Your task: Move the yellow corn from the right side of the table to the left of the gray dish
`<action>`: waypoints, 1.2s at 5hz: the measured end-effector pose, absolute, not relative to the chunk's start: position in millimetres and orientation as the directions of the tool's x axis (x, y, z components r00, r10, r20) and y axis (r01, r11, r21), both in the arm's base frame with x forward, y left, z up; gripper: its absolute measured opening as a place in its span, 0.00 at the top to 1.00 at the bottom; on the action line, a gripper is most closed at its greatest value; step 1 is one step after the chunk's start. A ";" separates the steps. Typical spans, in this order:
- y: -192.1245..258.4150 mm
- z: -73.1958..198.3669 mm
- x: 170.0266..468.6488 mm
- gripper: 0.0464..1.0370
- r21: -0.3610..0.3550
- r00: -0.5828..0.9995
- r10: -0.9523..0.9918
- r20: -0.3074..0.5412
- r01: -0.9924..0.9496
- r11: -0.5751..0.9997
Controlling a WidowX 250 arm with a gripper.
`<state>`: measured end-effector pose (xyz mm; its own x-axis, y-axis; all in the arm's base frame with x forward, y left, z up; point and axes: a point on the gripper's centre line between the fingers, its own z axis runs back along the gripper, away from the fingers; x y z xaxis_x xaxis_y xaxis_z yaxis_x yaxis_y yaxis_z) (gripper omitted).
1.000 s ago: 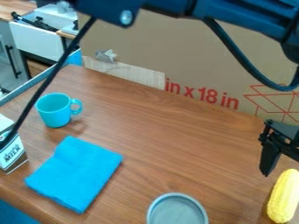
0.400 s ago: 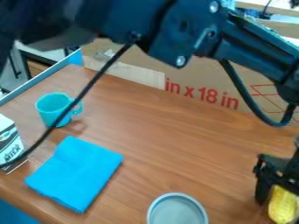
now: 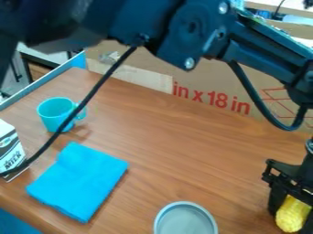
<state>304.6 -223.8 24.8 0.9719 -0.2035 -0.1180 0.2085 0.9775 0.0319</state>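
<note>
The brown wooden table (image 3: pixel 177 151) takes up most of the view. Behind its far edge stands a cardboard box (image 3: pixel 202 87) with red print and a paler band low on its left part. The black arm (image 3: pixel 189 29) crosses the top of the view, from the upper left to the right edge, and its black cable (image 3: pixel 98 87) slants down in front of the cup and the carton.

The blue cloth (image 3: pixel 78 182) lies folded flat at the left front of the table. The gripper (image 3: pixel 292 210) hangs at the lower right, down around the corn; I cannot tell whether it is clamped on it or stands apart. The carton (image 3: pixel 8 148), white and dark, stands upright at the left edge, near the cloth. The round grey dish (image 3: pixel 185 224) sits at the bottom, right of the cloth, cut off by the view's edge. The turquoise cup (image 3: pixel 55 114) is upright behind the cloth, handle to the right. The yellow corn (image 3: pixel 290 218) is at the lower right, partly hidden by the gripper.
</note>
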 end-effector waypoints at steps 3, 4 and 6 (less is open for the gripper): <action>-161.9 132.8 275.1 0.37 0.085 0.990 -0.140 0.008 0.139 0.987; -120.7 121.9 269.1 0.37 0.099 0.999 -0.034 -0.024 0.036 0.994; -62.2 91.6 264.7 0.37 0.080 0.991 0.069 -0.110 -0.061 0.995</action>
<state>264.7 -62.2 91.6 0.9915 0.0692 -0.1102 -0.0606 0.9950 0.0795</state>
